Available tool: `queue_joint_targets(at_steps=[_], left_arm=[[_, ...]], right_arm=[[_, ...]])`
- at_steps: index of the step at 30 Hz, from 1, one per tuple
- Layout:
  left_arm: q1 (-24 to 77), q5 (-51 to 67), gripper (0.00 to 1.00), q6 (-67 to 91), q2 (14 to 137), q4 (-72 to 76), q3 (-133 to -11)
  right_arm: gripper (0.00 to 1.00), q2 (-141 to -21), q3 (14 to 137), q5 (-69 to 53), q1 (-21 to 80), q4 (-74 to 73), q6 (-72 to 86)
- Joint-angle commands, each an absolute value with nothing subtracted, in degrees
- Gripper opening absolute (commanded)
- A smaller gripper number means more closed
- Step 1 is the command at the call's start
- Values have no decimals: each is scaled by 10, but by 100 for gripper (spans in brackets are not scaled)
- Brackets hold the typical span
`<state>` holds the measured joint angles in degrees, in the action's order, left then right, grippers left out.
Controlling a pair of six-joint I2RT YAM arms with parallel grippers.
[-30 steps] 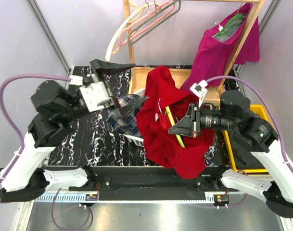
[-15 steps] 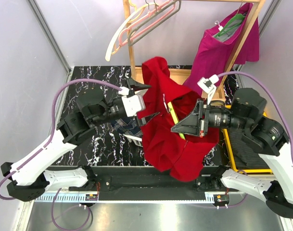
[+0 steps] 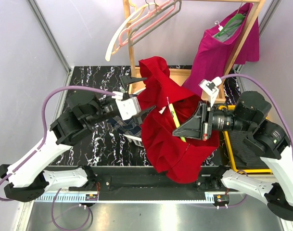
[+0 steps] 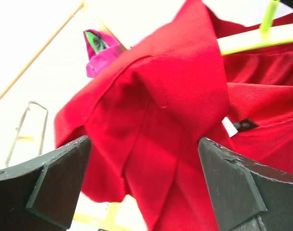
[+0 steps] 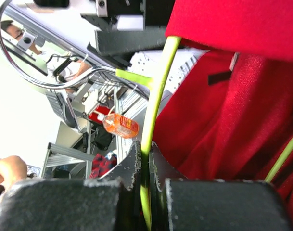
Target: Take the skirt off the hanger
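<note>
A red woven skirt (image 3: 160, 144) is held above the middle of the frame, draped over a slim yellow-green plastic hanger (image 3: 173, 118). The right fingers (image 3: 189, 127) are pressed together on the hanger's bar, pinching it just below its hook. This likely keeps the skirt lifted off the black marble-patterned desk (image 3: 83, 144) so the cloth can be pulled free.

The left fingers (image 3: 129, 78) are spread wide at the skirt's left edge. In the left wrist view a thick fold of red cloth is framed between them, not yet gripped. A grip on that fold appears to be the next step.

A dark plaid cloth (image 3: 124, 122) lies in a white basket under the left arm, at the centre left. At the upper right, a magenta garment (image 3: 223, 48) hangs on a pale wooden rack (image 3: 247, 33). Empty pink, white and grey hangers (image 3: 141, 24) hang at the top centre.

The rack stands just behind the skirt and could catch it. Much of the hanger is hidden under folds, so the clips cannot be seen.
</note>
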<state>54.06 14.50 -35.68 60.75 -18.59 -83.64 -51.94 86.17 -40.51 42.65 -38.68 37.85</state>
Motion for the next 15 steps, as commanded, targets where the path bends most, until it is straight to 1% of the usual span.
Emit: queue_joint_targets(at_steps=[1,5,8,9,10,11,12,13,14,15], left_arm=[[536,119,99,-388,590,-175,-881],[520,120,99,-391,599,-171,-903],[474,154,99,-389,620,-165,-923],[442,164,99,-384,634,-162,-931],[424,195,98,-378,643,-157,-942],[404,217,97,-361,654,-160,-977],[360,242,97,-347,681,-165,-1003],[339,295,97,-325,699,-185,-1035],[317,327,96,-269,720,-206,-1122],[272,366,95,-236,769,-233,-1175]], right_arm=[[0,-497,867,-449,430,-349,384],[0,-504,873,-457,430,-353,387],[0,-510,881,-468,430,-353,391],[0,-509,882,-469,429,-353,393],[0,-508,882,-474,429,-353,398],[0,-506,882,-476,430,-355,399],[0,-505,882,-477,430,-357,399],[0,-504,882,-478,429,-358,401],[0,-501,882,-478,430,-362,401],[0,-500,883,-478,430,-363,400]])
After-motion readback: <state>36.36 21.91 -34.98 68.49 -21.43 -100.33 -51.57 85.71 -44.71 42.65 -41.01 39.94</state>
